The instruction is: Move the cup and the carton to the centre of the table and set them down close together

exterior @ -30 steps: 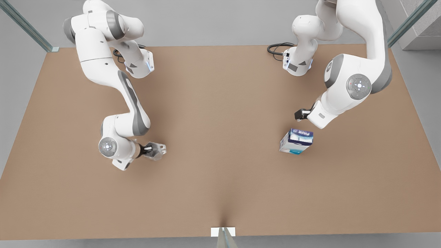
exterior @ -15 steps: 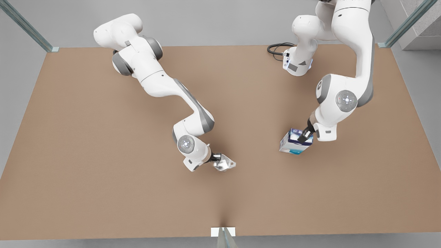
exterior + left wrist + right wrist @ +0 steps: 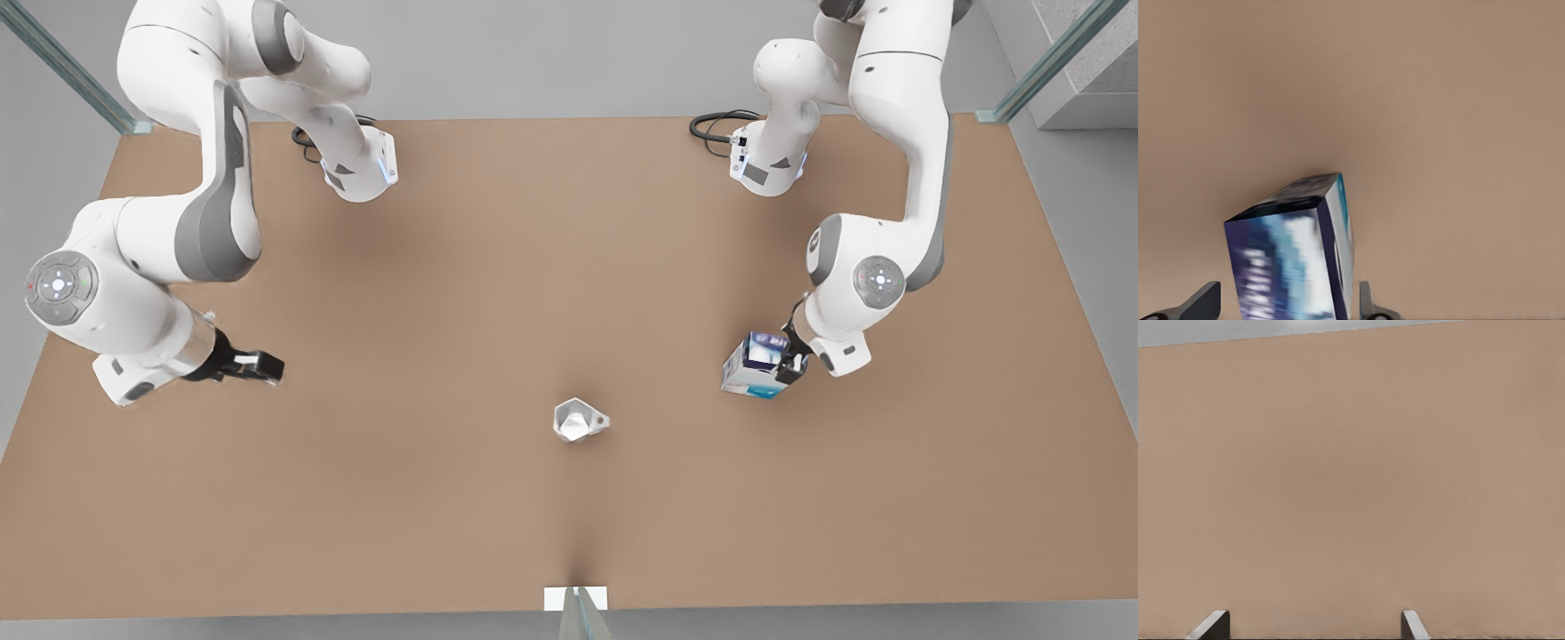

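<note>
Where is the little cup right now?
The cup sits alone near the table's middle in the front view, apart from the carton on the front view's right.

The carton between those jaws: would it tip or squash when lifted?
The carton looks stiff: its edges are straight. It stands taller than wide, so a push might tip it. The left gripper brackets it near the top, so it could swing.

A simulated robot lab cell, by every sign: a plain light-brown surface (image 3: 498, 267) sits on flat grey floor (image 3: 551, 53), two white Franka arms (image 3: 213, 204) (image 3: 889, 178) are bolted at its far edge with black cables (image 3: 716, 124) coiled at their bases, and glassy frame struts (image 3: 67, 67) (image 3: 1049, 58) mark the corners.
</note>
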You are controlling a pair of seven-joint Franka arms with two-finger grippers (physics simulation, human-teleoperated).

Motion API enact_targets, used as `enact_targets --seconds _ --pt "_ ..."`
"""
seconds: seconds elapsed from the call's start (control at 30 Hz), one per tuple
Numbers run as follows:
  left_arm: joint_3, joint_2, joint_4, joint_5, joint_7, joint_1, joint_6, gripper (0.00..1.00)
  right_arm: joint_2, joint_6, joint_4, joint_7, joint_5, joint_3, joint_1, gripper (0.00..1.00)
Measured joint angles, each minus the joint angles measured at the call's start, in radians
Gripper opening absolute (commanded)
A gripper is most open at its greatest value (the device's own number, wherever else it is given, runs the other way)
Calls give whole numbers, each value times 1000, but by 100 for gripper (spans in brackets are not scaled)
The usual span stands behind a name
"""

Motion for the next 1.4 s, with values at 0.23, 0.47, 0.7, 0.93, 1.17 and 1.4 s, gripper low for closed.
enact_targets --seconds 0.23,0.47,0.7,0.93,1.17,1.4 --pt "0 54 3 0 17 0 37 56 -15 -10 -19 -71 -38 8 -52 100" --pt "0 26 31 -2 9 2 3 54 -11 -14 -3 -67 -35 7 -61 100" --pt "-91 -17 157 -54 -299 -182 -257 57 -9 -13 4 -66 -29 -2 -68 100" --pt "-265 175 380 -68 -347 -238 -252 62 -8 -8 4 -65 -31 -3 -70 100" --pt "-265 258 393 -30 -347 -237 -173 69 -9 -10 4 -65 -29 -3 -70 100" --pt "-265 272 393 -7 -347 -238 -155 100 -8 -10 3 -66 -29 -3 -70 100"
